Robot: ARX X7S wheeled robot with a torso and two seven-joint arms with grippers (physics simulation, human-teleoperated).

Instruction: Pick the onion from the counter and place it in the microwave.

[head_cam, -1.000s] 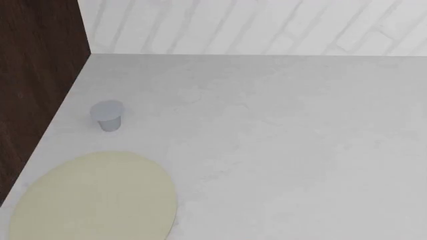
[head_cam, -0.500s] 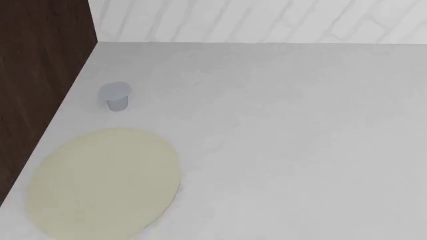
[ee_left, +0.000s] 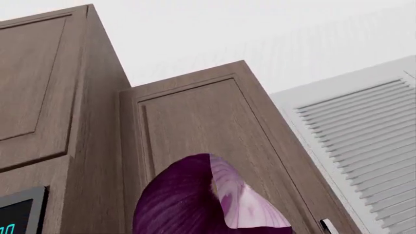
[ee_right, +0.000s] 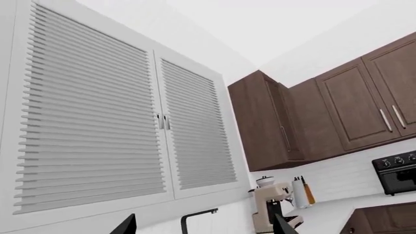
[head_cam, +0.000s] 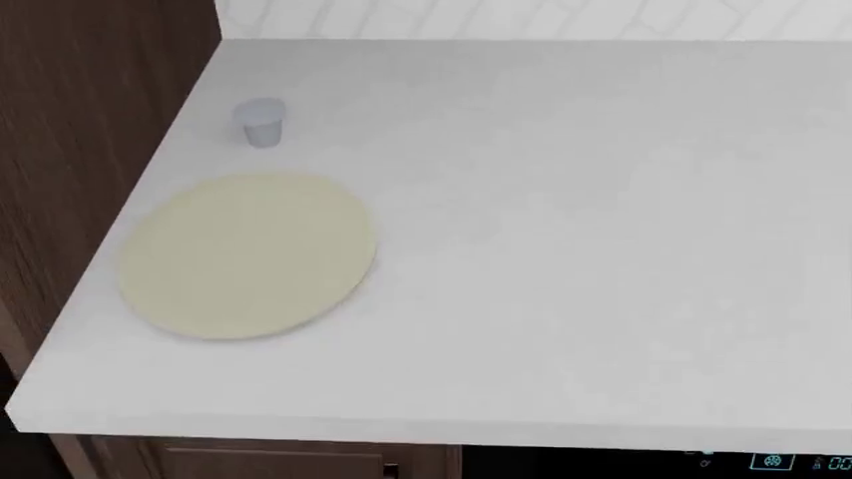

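onion (ee_left: 211,204) up close to the left wrist camera, in front of brown cabinet doors (ee_left: 195,141); cannot tell whether clamped, no left fingers showing. two dark fingertips (ee_right: 123,225) of the right gripper (ee_right: 204,225) set wide apart, holding nothing. counter (head_cam: 560,230) carrying a cream disc (head_cam: 247,254) and, near it, a small grey cup (head_cam: 259,123).

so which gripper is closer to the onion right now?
Left. The onion fills the lower part of the left wrist view, right at that camera, though the fingers aren't visible. The right gripper points up at shutters and cabinets, no onion in sight.
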